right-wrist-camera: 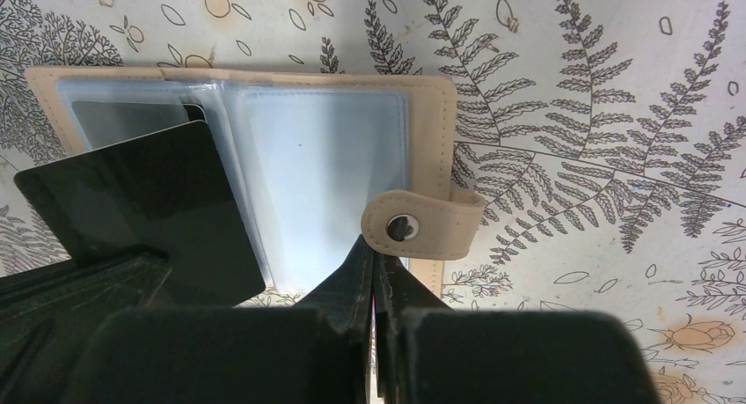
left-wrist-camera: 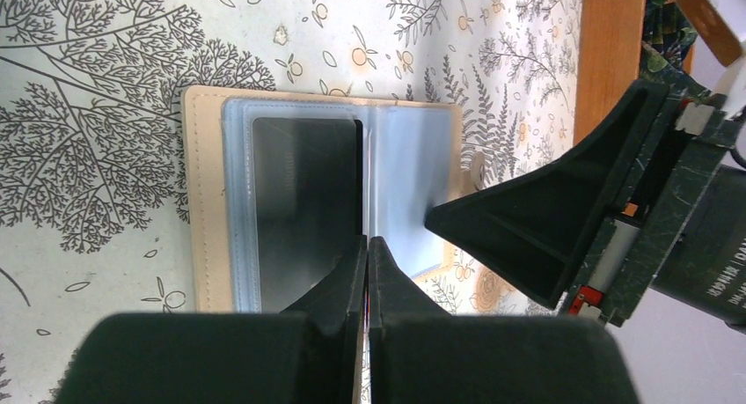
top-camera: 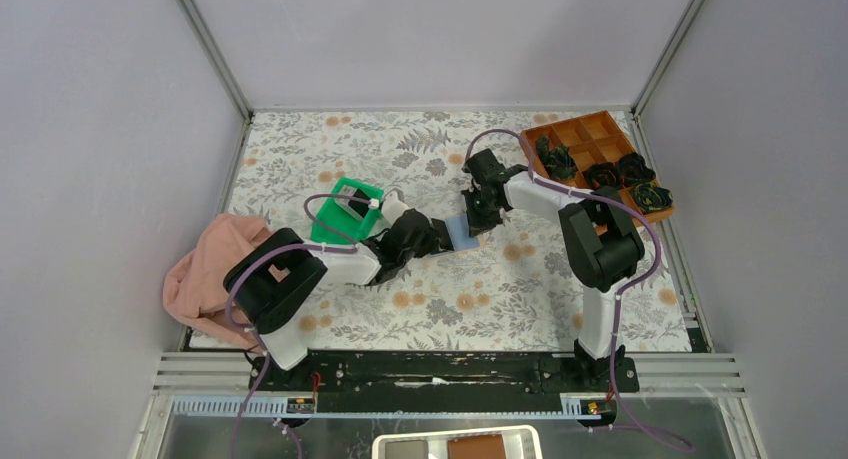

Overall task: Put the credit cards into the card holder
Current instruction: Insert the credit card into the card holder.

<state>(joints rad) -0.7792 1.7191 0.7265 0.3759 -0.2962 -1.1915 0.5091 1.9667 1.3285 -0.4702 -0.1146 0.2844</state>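
As arms (top-camera: 350,264) lean over card holder (right-wrist-camera: 334,157) | left end effector (left-wrist-camera: 367,244) closed at credit card (right-wrist-camera: 149,210) | right end effector (right-wrist-camera: 375,250) closed (by tab (right-wrist-camera: 422,224))

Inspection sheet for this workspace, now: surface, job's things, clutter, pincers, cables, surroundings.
Surface: floral cloth over the table, lying flat.
Job's things: card holder lying open, snap tab out; one credit card tilted over its left pocket; what looks like another dark card in the green tray.
Clutter: pink cloth at the left edge; compartment box with dark rosettes, far right.
Pincers: left pincer shut on the tilted card; right pincer shut, tips at the holder's right page.
Cables: purple cables looped along both arms, none on the holder.
Surroundings: grey walls on three sides.
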